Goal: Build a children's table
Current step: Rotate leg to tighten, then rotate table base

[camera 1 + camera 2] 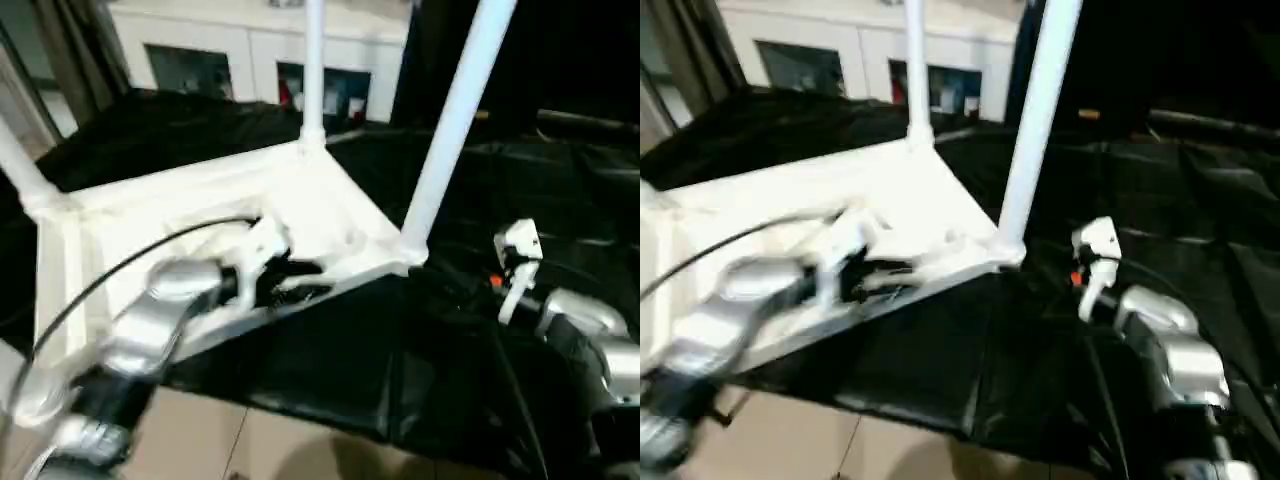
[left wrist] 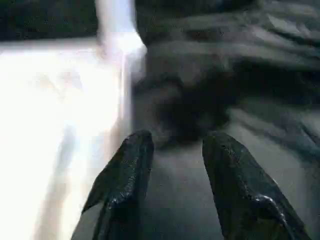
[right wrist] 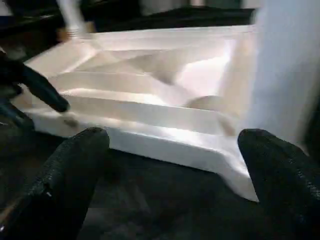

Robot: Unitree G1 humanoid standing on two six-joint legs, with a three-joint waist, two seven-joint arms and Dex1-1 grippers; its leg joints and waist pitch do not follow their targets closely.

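The children's table lies upside down on a black cloth, its white tabletop (image 1: 150,215) showing the ribbed underside. White legs stand upright in its corners: one at the back (image 1: 313,60), one at the near right corner (image 1: 452,120) and one at the left (image 1: 18,165). My left gripper (image 1: 295,277) hovers at the tabletop's front edge, open, with nothing between its black fingers (image 2: 127,165). My right gripper (image 3: 175,140) is open wide and holds nothing. It faces the tabletop's rim (image 3: 165,147) beside the near right leg (image 3: 287,70).
A black cloth (image 1: 350,370) covers the work surface and drops off at the front onto a tan floor (image 1: 200,440). A white cabinet with glass doors (image 1: 230,50) stands behind. A black cable (image 1: 120,262) arcs over my left forearm.
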